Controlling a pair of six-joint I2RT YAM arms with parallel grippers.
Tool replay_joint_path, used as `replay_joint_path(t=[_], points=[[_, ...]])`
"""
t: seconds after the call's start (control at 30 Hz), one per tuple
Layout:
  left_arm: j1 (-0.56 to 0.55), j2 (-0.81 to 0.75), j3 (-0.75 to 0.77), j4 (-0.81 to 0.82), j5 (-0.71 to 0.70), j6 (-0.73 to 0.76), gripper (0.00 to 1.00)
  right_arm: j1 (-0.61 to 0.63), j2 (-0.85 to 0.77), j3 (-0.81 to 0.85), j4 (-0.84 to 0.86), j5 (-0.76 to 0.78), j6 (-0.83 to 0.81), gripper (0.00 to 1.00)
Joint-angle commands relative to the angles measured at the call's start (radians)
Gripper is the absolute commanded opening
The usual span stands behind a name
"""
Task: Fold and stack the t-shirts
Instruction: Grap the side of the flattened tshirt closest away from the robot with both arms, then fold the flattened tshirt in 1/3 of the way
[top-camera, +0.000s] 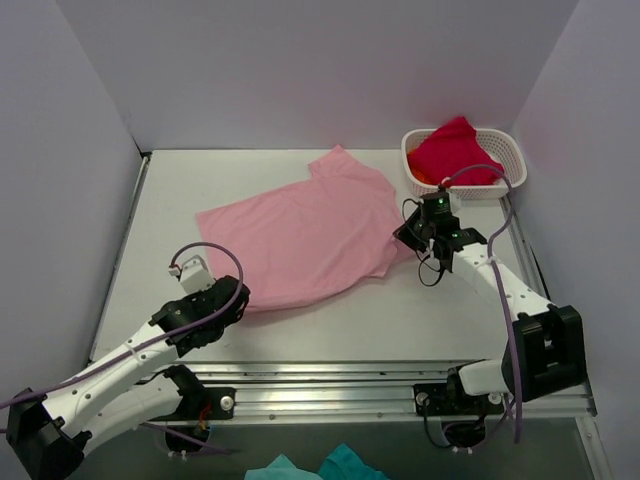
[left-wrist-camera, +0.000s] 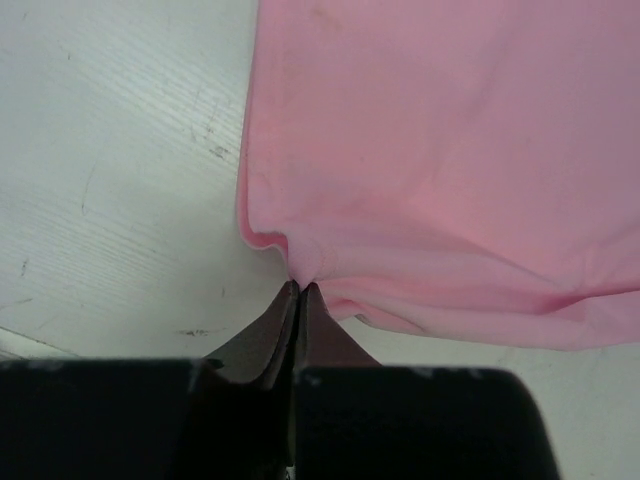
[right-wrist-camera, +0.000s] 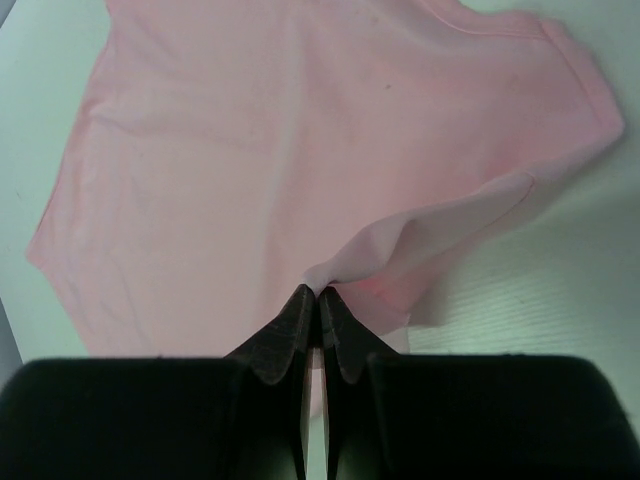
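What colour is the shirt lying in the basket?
That t-shirt is crimson red; the top external view shows it best.

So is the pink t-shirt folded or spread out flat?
Spread out: the pink t-shirt lies open across the table, no fold made, with the left gripper and right gripper each shut on an edge.

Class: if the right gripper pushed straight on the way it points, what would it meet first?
The pink t-shirt; the right gripper is shut on its raised edge, and the rest of it lies directly ahead.
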Motion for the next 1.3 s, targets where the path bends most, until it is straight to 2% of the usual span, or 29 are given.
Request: replay_joint_path(t=[0.0, 0.17, 0.4, 0.73, 1.27], points=[[0.056, 0.01, 0.057, 0.122, 0.048, 0.146, 0.02, 0.028, 0.101, 0.1, -0.001, 0.049, 0.032, 0.0], [0.196, 0.045, 0.063, 0.217, 0.13, 0.244, 0.02, 0.046, 0.256, 0.212, -0.002, 0.077, 0.054, 0.0], [0.316, 0.079, 0.054, 0.288, 0.217, 0.308, 0.02, 0.043, 0.425, 0.367, -0.019, 0.102, 0.06, 0.0], [0.418, 0.065, 0.031, 0.308, 0.269, 0.354, 0.02, 0.048, 0.6, 0.539, -0.031, 0.109, 0.07, 0.0], [0.495, 0.124, -0.031, 0.403, 0.331, 0.343, 0.02, 0.048, 0.813, 0.724, -0.08, 0.134, 0.052, 0.0]])
